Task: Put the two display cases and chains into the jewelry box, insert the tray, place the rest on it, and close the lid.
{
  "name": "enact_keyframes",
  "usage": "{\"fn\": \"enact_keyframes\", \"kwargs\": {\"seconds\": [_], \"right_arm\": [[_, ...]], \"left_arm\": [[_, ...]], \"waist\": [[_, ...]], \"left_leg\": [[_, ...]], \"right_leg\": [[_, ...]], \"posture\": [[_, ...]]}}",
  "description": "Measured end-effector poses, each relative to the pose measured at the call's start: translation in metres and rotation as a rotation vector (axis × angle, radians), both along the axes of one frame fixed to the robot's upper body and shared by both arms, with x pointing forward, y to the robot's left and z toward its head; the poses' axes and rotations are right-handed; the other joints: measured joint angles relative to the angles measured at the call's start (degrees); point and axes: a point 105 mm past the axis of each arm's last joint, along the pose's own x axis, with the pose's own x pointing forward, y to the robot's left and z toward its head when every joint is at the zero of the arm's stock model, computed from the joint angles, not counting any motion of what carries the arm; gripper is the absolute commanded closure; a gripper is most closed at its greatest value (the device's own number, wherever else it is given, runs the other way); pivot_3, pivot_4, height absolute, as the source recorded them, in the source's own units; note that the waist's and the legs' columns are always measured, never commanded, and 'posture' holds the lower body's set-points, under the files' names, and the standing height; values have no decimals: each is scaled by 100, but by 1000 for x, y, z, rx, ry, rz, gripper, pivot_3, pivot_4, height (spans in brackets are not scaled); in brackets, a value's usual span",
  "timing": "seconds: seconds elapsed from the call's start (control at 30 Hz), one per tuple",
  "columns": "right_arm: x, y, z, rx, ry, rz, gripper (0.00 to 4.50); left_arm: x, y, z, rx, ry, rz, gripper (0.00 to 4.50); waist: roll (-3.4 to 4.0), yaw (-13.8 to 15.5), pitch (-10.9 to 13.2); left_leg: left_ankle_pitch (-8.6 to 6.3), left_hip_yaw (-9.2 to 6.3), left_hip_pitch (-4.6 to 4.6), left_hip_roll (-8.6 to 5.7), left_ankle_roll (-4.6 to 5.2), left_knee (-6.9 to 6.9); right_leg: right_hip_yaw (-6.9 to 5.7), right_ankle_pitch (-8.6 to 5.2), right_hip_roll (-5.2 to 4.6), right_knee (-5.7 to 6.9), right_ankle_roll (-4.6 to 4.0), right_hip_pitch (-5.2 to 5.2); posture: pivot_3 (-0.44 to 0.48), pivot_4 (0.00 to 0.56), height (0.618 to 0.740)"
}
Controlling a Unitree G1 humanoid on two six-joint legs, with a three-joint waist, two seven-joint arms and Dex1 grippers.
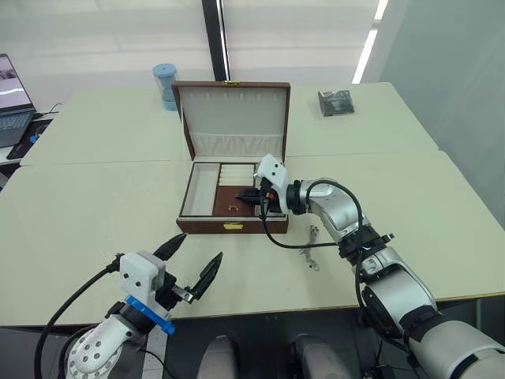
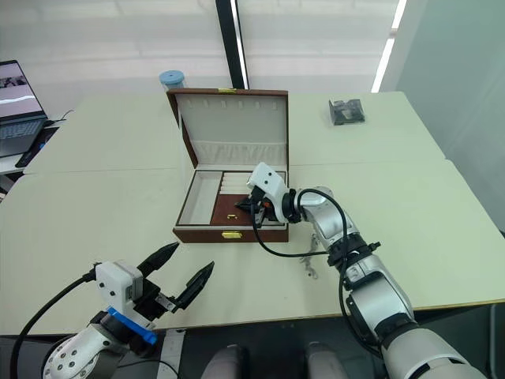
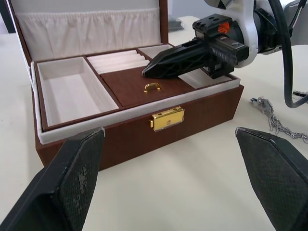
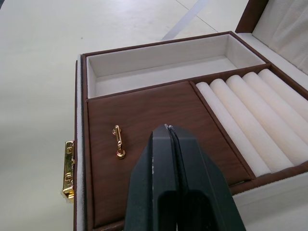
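Note:
The jewelry box stands open at mid-table, its lid upright behind it. The tray sits inside the box, showing cream compartments and a brown centre panel with a gold knob. My right gripper is shut and empty, its tips just above that panel beside the knob. A silvery chain lies on the table to the right of the box, under my right forearm. My left gripper hovers open near the table's front edge, facing the box's gold clasp. The two display cases are out of view.
A dark crinkly packet lies at the back right. A blue cup stands behind the lid's left corner. A laptop sits at the far left. A seam runs between the joined tables.

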Motion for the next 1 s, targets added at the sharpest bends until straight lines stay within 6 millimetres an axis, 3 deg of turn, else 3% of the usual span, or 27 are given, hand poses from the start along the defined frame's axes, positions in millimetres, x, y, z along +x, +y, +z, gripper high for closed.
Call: {"fn": "enact_keyframes", "kwargs": {"seconds": [0.1, 0.2, 0.3, 0.4, 0.47, 0.6, 0.77, 0.87, 1.0], "right_arm": [[-3, -5, 7, 105, 48, -1, 4303], [-4, -17, 36, 201, 17, -2, 3632], [-1, -44, 51, 243, 26, -55, 2765], [-1, -88, 48, 248, 58, -148, 1926], [-5, -121, 38, 198, 57, -224, 1266], [-14, -165, 13, 79, 38, -326, 34], [-34, -213, -15, 0, 35, -443, 34], [-41, -242, -14, -9, -7, -529, 34], [-50, -264, -17, -12, -23, -590, 34]], "left_arm": [[4, 4, -2, 10, 33, 20, 0], [12, 14, 7, 8, 13, 49, 0], [19, 24, 11, 3, 14, 61, 0], [26, 42, 16, 17, 21, 89, 0], [32, 58, 19, 30, 37, 103, 0], [40, 82, 21, 60, 84, 104, 0], [53, 123, 34, 87, 79, 161, 0], [56, 148, 34, 145, 98, 192, 0], [59, 172, 33, 178, 113, 229, 0]], "waist": [[0, 14, 3], [-1, 17, 2], [-3, 32, 1], [-7, 62, 0], [-7, 45, 0], [-8, 35, 0], [-7, -3, 2], [-6, -2, 2], [-8, 19, 2]], "left_leg": [[0, -2, -6, 0, 0, 1], [0, -5, -6, 2, -1, 0], [0, -6, -7, 0, -1, 0], [0, -8, -8, 0, 0, 0], [0, -3, -7, -5, 0, 0], [0, -1, -6, -9, 0, -1], [0, 11, -2, -2, 0, -2], [0, 16, 0, -4, -1, -4], [0, 23, -2, -2, -1, -4]], "right_leg": [[-1, 0, -1, 0, 0, -2], [-4, 0, -3, 0, 0, -2], [-7, 0, -8, -2, 0, 0], [-12, 0, -18, -8, 0, 5], [-7, 0, -20, -10, 0, 5], [-14, 0, -11, -11, 1, 5], [-6, -1, 2, -9, 1, 2], [0, -1, 2, -9, 1, 1], [-6, -1, 1, -10, 1, 2]], "posture": [[0, 150, 740], [0, 150, 740], [0, 150, 740], [0, 150, 740], [0, 150, 740], [0, 150, 740], [0, 150, 740], [0, 150, 740], [0, 150, 740]]}}
